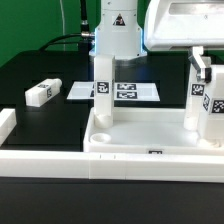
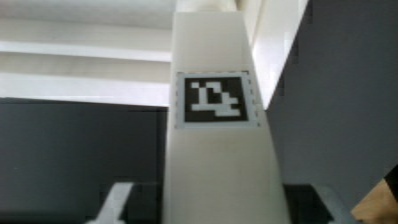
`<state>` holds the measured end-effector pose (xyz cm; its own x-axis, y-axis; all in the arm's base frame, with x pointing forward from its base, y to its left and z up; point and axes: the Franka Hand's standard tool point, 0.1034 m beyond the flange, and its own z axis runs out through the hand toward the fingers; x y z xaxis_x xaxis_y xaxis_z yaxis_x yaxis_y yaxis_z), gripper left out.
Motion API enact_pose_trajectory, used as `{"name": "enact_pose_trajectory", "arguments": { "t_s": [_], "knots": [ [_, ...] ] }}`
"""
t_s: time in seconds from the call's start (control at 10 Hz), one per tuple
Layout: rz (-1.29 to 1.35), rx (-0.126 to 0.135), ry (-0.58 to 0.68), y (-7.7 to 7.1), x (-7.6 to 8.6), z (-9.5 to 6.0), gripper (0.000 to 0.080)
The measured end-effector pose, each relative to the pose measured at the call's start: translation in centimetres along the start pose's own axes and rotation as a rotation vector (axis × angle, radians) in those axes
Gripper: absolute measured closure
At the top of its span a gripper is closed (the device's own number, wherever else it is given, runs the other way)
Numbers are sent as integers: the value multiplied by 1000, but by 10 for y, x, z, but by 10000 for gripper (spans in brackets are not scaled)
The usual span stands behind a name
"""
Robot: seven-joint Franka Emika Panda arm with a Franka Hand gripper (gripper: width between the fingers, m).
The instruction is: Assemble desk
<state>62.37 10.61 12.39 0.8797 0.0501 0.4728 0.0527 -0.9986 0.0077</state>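
Table (image 1: 40, 65): tabletop (image 1: 150, 137), loose leg (image 1: 43, 93), marker board (image 1: 130, 91)

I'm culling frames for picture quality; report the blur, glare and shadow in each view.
Exterior view: the arm's white casing is washed out to near flat white, and the tabletop shows only soft grey shading inside its rim. Wrist view: the leg runs down the middle of the frame in soft focus, its tag blurred at the edges yet still legible.

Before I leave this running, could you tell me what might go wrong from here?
1. The gripper seems to clamp the held leg high up, so it may tilt and bind at the tabletop corner.
2. Retreating, the gripper could knock the standing leg.
3. The loose leg lies flat, needing an awkward regrasp.
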Motion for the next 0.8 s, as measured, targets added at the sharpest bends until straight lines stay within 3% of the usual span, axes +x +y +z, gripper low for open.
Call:
{"name": "enact_pose_trajectory", "arguments": {
  "t_s": [0.3,0.4,0.5,0.8],
  "knots": [
    [0,0,-1,0,0,0,508],
    [0,0,-1,0,0,0,289],
    [0,0,-1,0,0,0,194],
    [6,-3,4,5,3,-2,152]
  ]
}}
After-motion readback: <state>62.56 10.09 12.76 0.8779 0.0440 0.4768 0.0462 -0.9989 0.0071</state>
